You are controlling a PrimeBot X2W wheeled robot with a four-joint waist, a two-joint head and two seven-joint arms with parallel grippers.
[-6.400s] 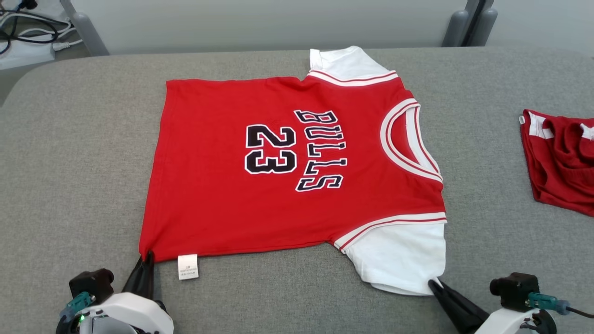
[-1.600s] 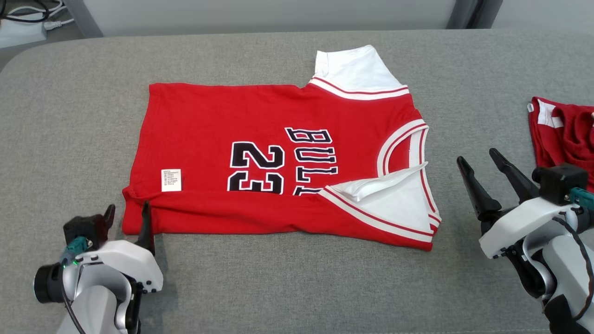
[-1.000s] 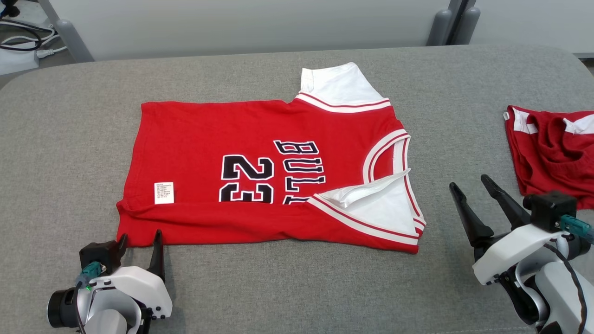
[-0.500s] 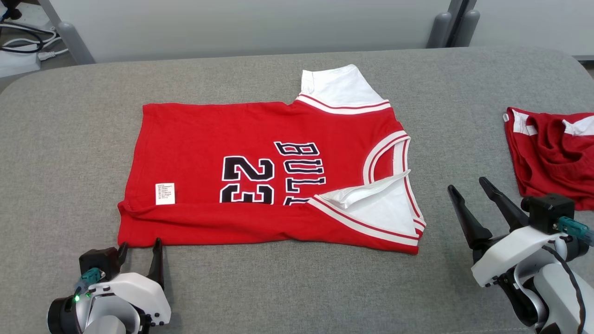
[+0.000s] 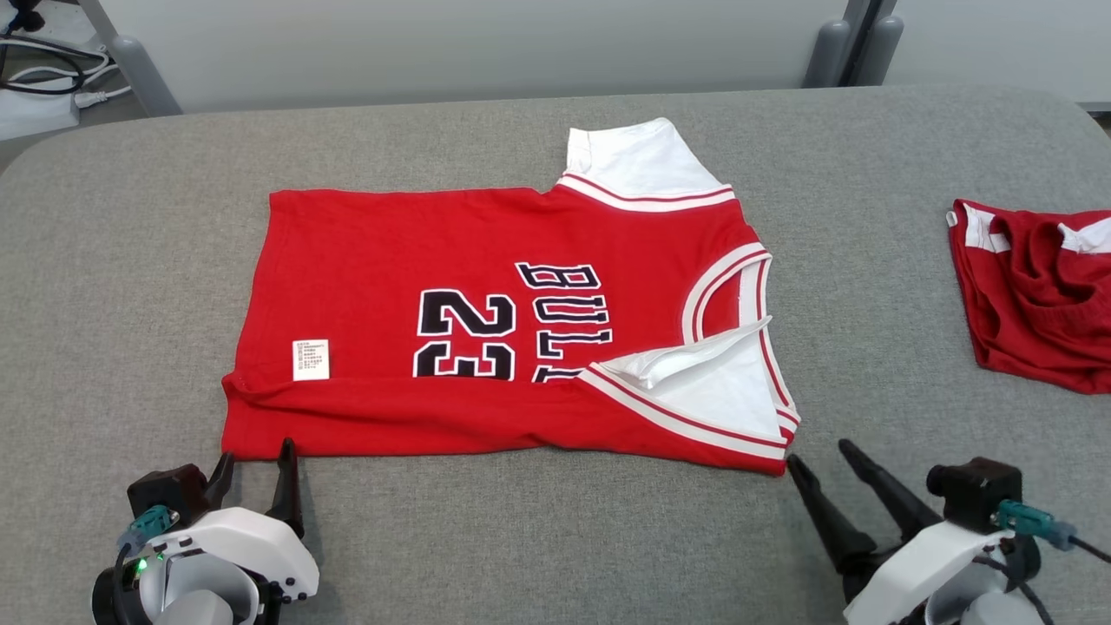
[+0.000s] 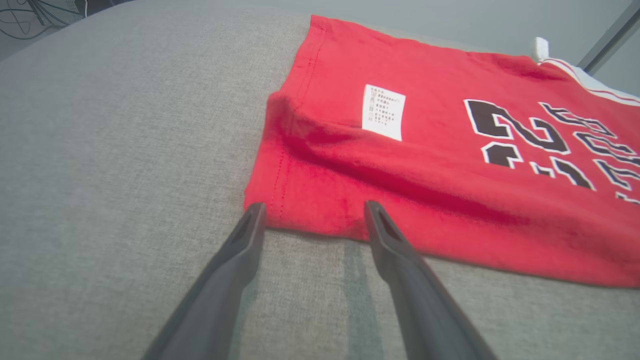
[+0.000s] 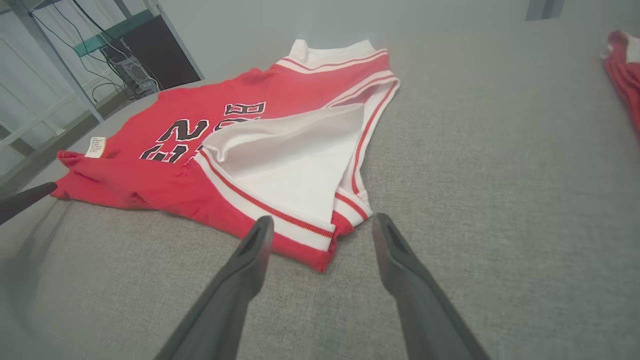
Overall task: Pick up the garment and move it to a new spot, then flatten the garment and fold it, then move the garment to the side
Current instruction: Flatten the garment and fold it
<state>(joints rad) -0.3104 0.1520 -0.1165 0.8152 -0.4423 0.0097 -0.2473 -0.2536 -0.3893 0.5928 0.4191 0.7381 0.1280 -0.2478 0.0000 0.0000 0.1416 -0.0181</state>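
The red jersey (image 5: 486,295) lies mid-way across the grey bench (image 5: 113,286), its near edge folded over so the white sleeve (image 5: 707,391) rests on the chest. My left pincer (image 5: 257,451) is spread at the hem corner, tips just at the cloth edge, holding nothing. My right pincer (image 5: 818,452) is spread too, empty, beside the folded shoulder corner. Another red garment (image 5: 1033,295) lies well apart on my right.

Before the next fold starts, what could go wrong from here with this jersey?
The open left fingers sit at the doubled near corner of the jersey; a grab may catch only one layer and undo the fold. The right fingers aim at the corner below the loose white sleeve, which could bunch.
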